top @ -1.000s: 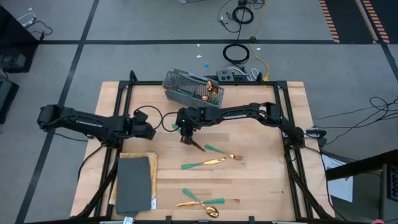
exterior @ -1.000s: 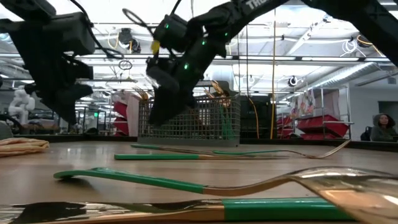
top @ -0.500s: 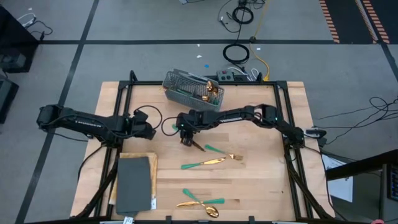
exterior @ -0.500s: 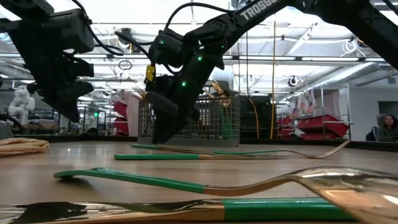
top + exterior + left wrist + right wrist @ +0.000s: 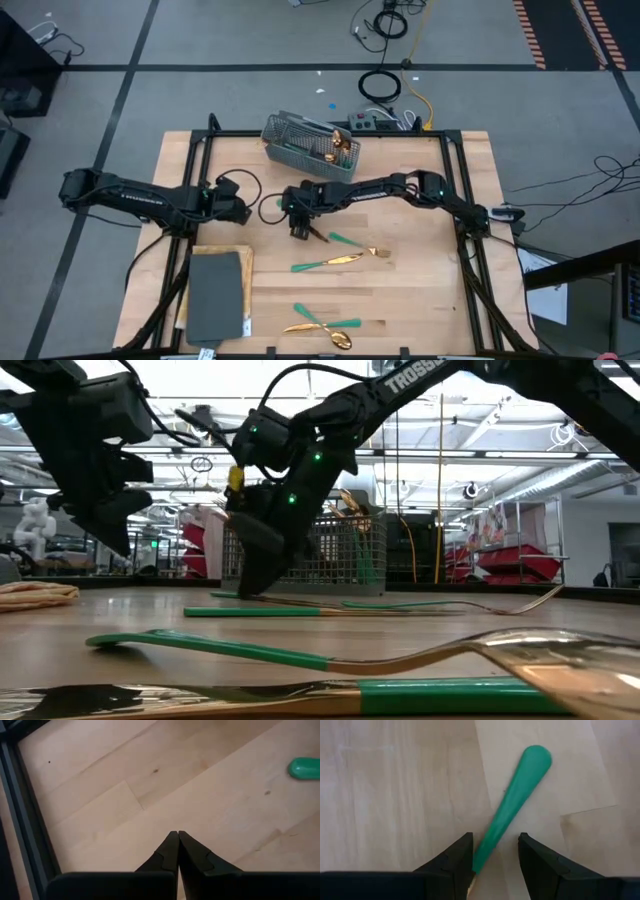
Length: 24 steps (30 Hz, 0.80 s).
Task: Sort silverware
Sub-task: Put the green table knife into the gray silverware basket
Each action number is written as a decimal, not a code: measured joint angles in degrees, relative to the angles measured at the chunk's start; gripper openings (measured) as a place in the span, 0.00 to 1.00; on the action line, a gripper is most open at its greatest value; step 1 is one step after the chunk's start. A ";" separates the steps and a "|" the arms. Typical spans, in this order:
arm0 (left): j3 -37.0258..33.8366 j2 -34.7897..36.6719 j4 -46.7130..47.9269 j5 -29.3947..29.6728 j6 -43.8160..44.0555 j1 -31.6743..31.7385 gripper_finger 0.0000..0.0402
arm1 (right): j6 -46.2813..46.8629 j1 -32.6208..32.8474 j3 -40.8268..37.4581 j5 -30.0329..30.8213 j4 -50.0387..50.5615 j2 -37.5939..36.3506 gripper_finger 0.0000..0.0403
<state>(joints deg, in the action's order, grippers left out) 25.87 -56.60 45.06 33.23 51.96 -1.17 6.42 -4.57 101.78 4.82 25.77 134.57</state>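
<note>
My right gripper [image 5: 495, 840] is open, low over the table's middle [image 5: 298, 231]. Its fingers stand on either side of the teal handle [image 5: 517, 805] of one piece of silverware lying flat; its gold head [image 5: 318, 237] pokes out toward the right. Another teal-handled fork [image 5: 362, 247] lies just right of it, a third piece [image 5: 338, 261] nearer, and two crossed pieces [image 5: 325, 326] by the near edge. More silverware stands in the wire-mesh basket [image 5: 308, 144] at the far edge. My left gripper [image 5: 175, 837] is shut over bare wood at the left [image 5: 243, 212].
A dark grey block [image 5: 215, 295] on a tan cloth lies at the near left. The black frame rails [image 5: 190, 190] run along the table's sides. A teal handle end [image 5: 305, 768] shows ahead of my left gripper. Bare wood lies at the right.
My right gripper has come down toward the table, staying open, until its fingertips are low around the teal handle. The silverware has not moved.
</note>
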 joint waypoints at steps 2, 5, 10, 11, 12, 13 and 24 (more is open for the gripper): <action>0.00 -0.03 -0.07 0.00 -0.19 0.00 0.03 | 0.04 -0.31 0.18 -0.55 0.50 0.80 0.36; 0.00 -0.04 -0.07 -0.06 -0.22 0.00 0.03 | 1.66 -0.58 0.35 -2.33 3.10 1.41 0.36; 0.00 -0.04 -0.11 -0.10 -0.37 -0.01 0.03 | 3.04 -0.60 0.54 -2.22 9.63 1.57 0.28; 0.00 -0.04 -0.11 -0.10 -0.37 -0.01 0.03 | 2.91 -0.58 0.54 -2.20 10.61 1.57 0.24; 0.00 -0.04 -0.11 -0.09 -0.37 0.00 0.03 | 2.66 -0.58 0.53 -2.35 11.51 1.55 0.20; 0.00 -0.04 -0.10 -0.09 -0.37 0.00 0.03 | 2.48 -0.58 0.52 -2.40 12.23 1.51 0.15; 0.00 -0.04 -0.29 -0.06 -1.48 -0.01 0.03 | 1.35 1.92 0.57 -1.41 22.09 0.93 0.01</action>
<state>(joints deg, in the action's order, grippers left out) 25.87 -56.64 44.76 33.18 50.48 -1.18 7.76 -2.65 102.35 3.41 47.86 135.50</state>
